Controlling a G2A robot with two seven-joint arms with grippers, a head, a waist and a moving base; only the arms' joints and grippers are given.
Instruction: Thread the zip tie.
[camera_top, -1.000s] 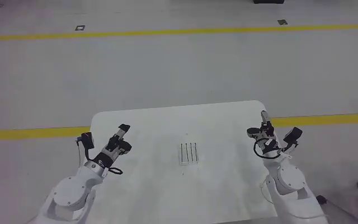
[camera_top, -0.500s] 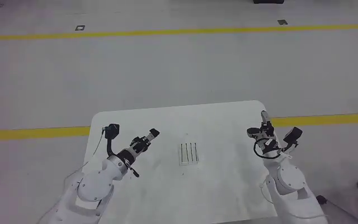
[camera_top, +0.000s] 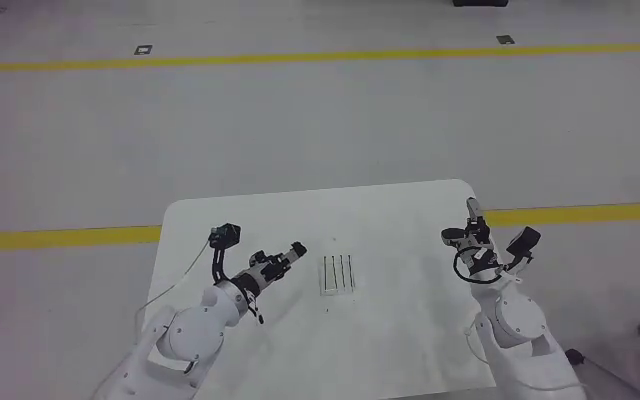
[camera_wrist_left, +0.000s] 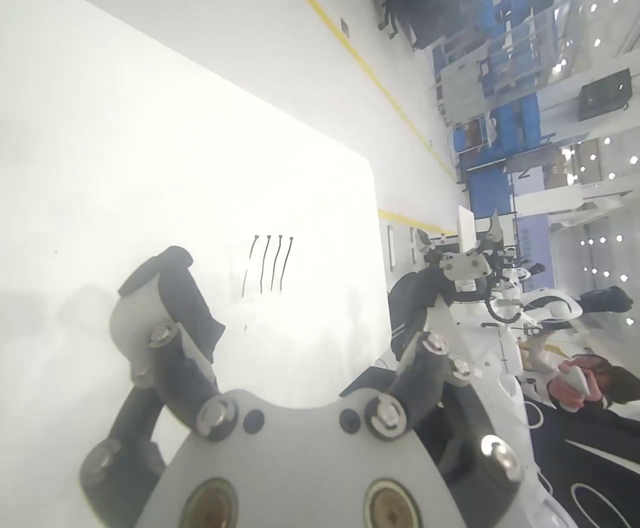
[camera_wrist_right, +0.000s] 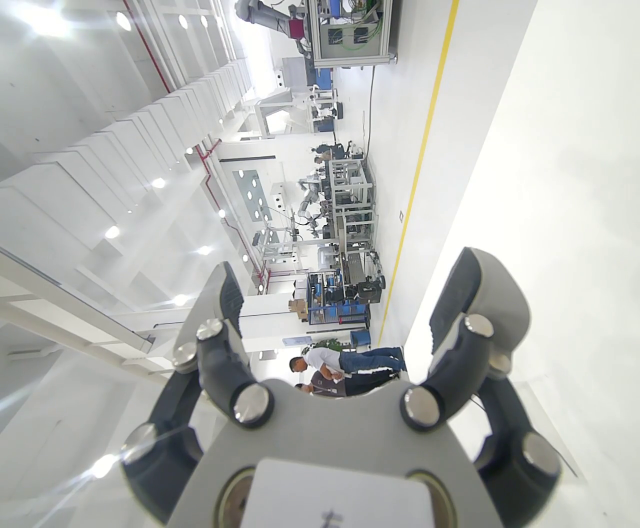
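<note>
Well, you have four thin black zip ties (camera_top: 338, 273) lying side by side near the middle of the white counter (camera_top: 420, 330), parallel and slightly apart. From above they are little more than hairlines, too fine for you to tell one end from the other. The left wrist view shows a tiny dot at the far end of each strip. Your left pincer (camera_top: 297, 249) sits near the ties on their left side, not touching them, its jaws spread wide and holding nothing. It hangs well above the counter. In its own wrist view one finger's tip blends into the dark parts of the other arm behind it. Your right pincer (camera_top: 470, 207) stands at the counter's right edge, well apart from the ties, likewise spread open and empty.
</note>
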